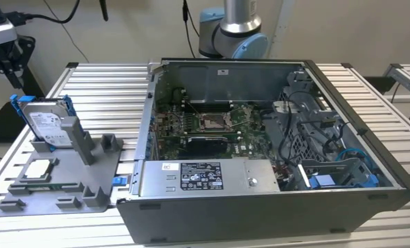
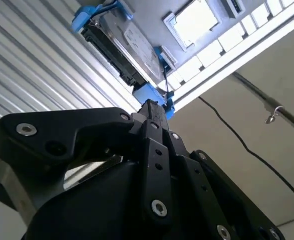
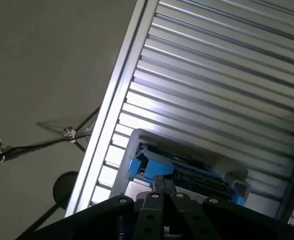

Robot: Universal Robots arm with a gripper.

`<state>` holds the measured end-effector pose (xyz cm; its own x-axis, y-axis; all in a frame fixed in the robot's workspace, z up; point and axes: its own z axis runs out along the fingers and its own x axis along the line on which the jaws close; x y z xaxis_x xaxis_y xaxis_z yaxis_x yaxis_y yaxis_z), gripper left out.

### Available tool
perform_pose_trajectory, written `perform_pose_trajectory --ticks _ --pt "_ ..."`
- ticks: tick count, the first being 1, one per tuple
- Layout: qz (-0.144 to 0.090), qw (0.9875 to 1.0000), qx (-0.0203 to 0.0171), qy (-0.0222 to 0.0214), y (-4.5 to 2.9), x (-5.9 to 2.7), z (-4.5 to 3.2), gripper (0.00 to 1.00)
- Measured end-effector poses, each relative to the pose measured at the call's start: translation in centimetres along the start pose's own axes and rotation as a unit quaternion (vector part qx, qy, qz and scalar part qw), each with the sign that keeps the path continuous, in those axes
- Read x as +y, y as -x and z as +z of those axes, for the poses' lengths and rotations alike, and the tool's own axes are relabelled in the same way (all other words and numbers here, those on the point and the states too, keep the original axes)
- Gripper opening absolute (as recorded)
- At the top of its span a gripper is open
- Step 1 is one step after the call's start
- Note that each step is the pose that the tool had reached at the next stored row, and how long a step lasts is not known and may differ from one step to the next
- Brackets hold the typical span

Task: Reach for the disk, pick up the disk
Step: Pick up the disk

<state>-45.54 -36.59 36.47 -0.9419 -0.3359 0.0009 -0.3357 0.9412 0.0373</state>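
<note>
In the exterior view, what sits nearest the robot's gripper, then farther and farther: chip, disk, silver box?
1. Disk, upright in the grey holder, close by the gripper.
2. Chip, flat on the holder, farther along.
3. Silver box, in the case, toward the exterior view's right.

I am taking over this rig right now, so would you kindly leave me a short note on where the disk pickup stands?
Hand: hangs above the table's edge, up and to the exterior view's left of the disk, apart from it. It is shut.
Disk: upright in the grey holder, on the exterior view's left of the open computer case.
Done: nothing lifted.
Left: the reach is not complete and the disk is not yet picked up.
</note>
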Motion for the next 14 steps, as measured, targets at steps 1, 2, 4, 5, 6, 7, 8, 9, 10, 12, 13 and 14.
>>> perform_pose_trajectory --ticks 1,2,4,5,6,7,8,9,10,12,13,14 --pt "-0.009 1.0 0.0003 0.0 0.0 0.0 0.0 0.0" --pt "-0.018 0.9998 0.0007 0.0 0.0 0.0 0.0 0.0" --pt "-0.036 0.9994 0.0013 0.0 0.0 0.0 0.0 0.0" --pt "-0.045 0.999 0.0017 0.0 0.0 0.0 0.0 0.0" --pt "-0.054 0.9985 0.002 0.0 0.0 0.0 0.0 0.0" --pt "-0.063 0.998 0.0024 0.0 0.0 0.0 0.0 0.0" --pt "-0.073 0.9974 0.0027 -0.0001 0.0 0.0 0.0 0.0" --pt "-0.082 0.9967 0.003 0.0 0.0 0.0 0.0 0.0" --pt "-0.091 0.9959 0.0034 -0.0001 0.0 0.0 0.0 0.0" --pt "-0.109 0.994 0.0041 -0.0001 0.0 0.0 -0.01 0.0" --pt "-0.118 0.993 0.0044 -0.0001 0.0 0.0 -0.01 0.0" --pt "-0.127 0.9919 0.0047 -0.0001 0.0 0.0 -0.01 0.0"
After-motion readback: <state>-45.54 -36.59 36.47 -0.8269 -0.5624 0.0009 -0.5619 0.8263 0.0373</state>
